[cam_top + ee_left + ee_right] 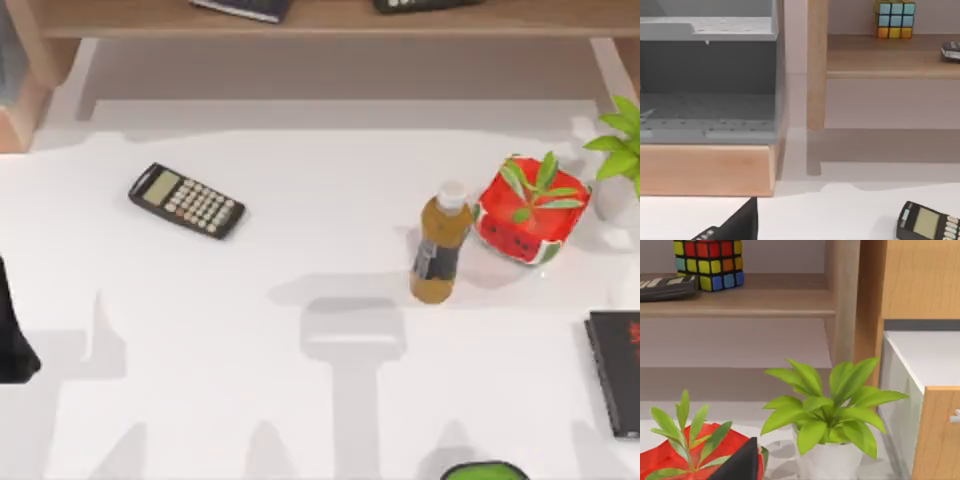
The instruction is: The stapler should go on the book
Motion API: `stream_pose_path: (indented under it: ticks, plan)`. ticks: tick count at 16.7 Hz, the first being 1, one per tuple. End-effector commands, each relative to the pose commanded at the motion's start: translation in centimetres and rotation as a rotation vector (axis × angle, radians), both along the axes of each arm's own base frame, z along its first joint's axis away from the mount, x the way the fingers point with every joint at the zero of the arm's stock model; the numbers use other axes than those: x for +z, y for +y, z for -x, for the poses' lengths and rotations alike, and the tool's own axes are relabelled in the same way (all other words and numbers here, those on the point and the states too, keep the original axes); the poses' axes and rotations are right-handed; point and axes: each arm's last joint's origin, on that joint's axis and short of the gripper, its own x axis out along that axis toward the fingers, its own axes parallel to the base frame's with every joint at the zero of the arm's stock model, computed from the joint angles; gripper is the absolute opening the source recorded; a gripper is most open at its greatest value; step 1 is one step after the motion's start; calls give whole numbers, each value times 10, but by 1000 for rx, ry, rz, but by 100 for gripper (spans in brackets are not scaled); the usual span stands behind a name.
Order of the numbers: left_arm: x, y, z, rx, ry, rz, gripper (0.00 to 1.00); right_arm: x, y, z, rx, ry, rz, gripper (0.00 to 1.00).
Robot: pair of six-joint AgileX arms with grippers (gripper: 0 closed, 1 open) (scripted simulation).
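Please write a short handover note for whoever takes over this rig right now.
Left gripper: low over the table's left side, near the calculator, holding nothing I can see.
Right gripper: at the right front, facing the red pot and the potted plant, also carrying nothing visible.
Book: flat at the table's right edge, towards the front, its visible part bare.
Stapler: not identified for certain; the dark item beside the cube on the shelf may be it.
Done: nothing yet.
Left: find the stapler, grasp it, set it on the book.
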Motion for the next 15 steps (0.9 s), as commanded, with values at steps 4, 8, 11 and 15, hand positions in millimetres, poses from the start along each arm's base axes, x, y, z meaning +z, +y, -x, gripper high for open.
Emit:
stream_pose_path:
  ticks: [4, 8, 11, 15]
  plan:
    - [0, 0, 0, 0, 0, 0, 100, 6, 0, 0, -4, 20, 0, 100]
    - [0, 0, 0, 0, 0, 0, 100, 42, -3, -5, -28, 135, 2, 100]
    - [0, 0, 0, 0, 0, 0, 100, 86, -7, -22, -58, 273, 0, 100]
    - [0, 0, 0, 0, 0, 0, 100, 148, -21, -76, -117, 500, -15, 100]
